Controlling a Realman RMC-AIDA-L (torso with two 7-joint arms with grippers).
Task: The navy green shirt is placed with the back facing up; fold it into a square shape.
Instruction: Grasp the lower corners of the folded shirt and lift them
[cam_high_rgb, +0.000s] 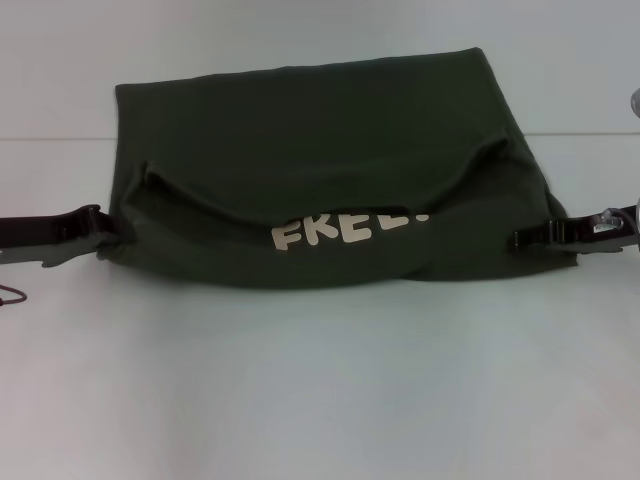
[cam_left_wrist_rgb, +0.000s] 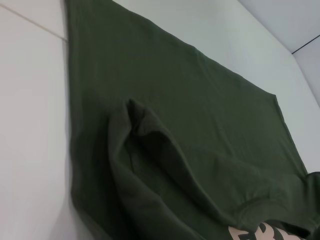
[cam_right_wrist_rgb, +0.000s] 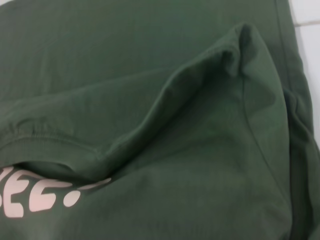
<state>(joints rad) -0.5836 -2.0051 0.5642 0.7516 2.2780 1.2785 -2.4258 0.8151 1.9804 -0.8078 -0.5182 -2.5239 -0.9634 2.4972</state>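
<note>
Two arms are in, one at each side of the cloth. White table fills the head view, bare in front, with a faint seam line running across behind.

Navy green shirt lies across the middle of the table, far half flat and plain, roughly rectangular. Near half is folded over on itself: a loose flap sags in a curve across the width, and cream letters peek out under its edge, partly covered. Lettering reads as "FREE" with the last characters cut off by the flap. Left wrist view shows the flat panel plus a raised ridge of bunched cloth; the letters just show at the frame edge. Right wrist view shows the same fold close up, hem stitching visible, letters tucked under it.

Left gripper sits at the shirt's left edge, low, level with the fold, tips against or in the cloth. Can't tell whether its pincer is closed on fabric or not. Right gripper mirrors it at the right edge, dark fingers reaching to the fold end. Same story: pincer state not readable, tips are buried at the cloth edge.
</note>
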